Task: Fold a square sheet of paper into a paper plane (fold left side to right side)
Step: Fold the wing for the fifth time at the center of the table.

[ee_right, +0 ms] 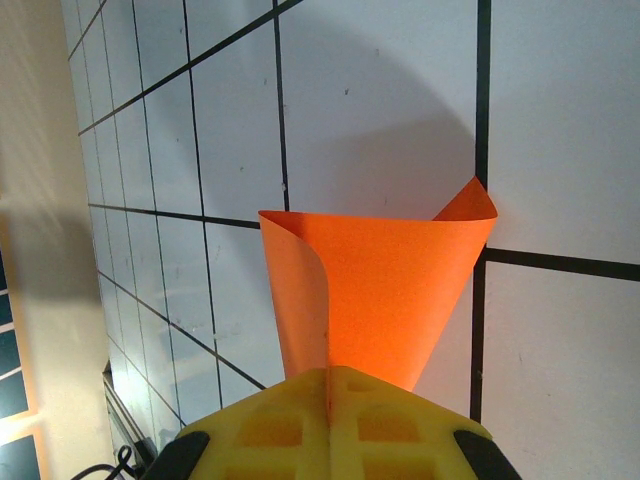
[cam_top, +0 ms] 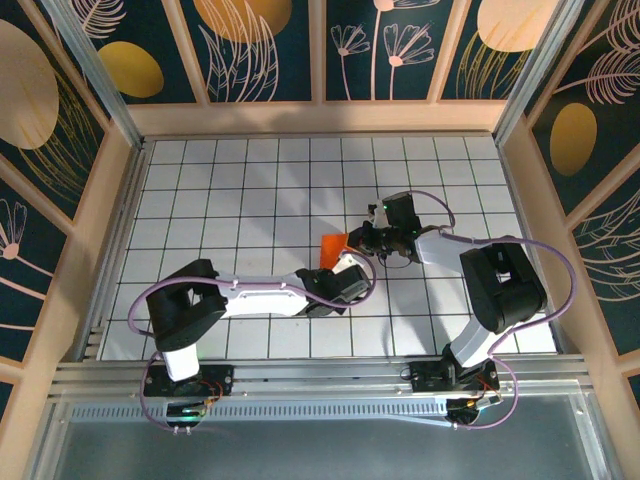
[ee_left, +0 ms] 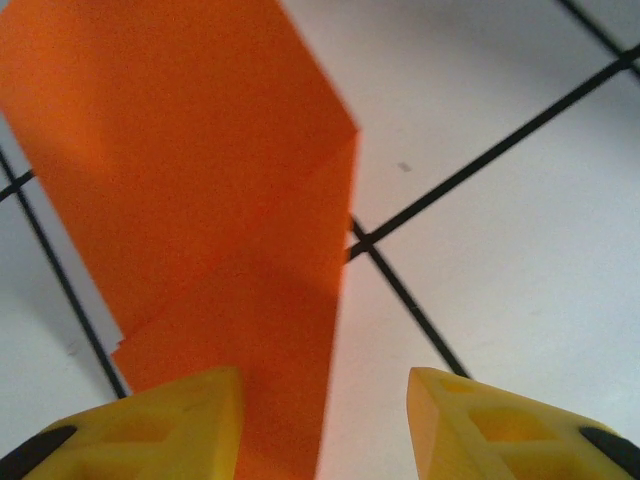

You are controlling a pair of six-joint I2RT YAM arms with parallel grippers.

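"While the right hand [ee_right: 328,375] has the orange sheet [ee_right: 375,290] like that, which way does the paper run from it?"

"Straight out ahead of the fingertips, getting wider as it goes. Both side edges curl up off the bench [ee_right: 560,150]. That hand is clenched tight, and the paper comes out from between its two yellow fingers."

"And the left hand [ee_left: 322,382]?"

"Released, I'd say. Its fingers stand apart and you can see bare bench between them. The sheet [ee_left: 220,230] lies lengthwise away from it, passing behind the left-side finger [ee_left: 180,420], with its right edge running down the gap. The other finger has nothing against it. Whether the paper actually touches that left-side finger, I can't tell."

"Where is all this on the bench?"

"From above, the sheet [cam_top: 331,246] is near the middle. It's just left of the right hand [cam_top: 371,240] and just beyond the left hand [cam_top: 352,273], with the two wrists almost meeting over it."

"So which arm matters next?"

"My guess is the left. The right one is anchoring one end, and the loose length points away from the left hand, so that hand would have to carry or press the left side across."
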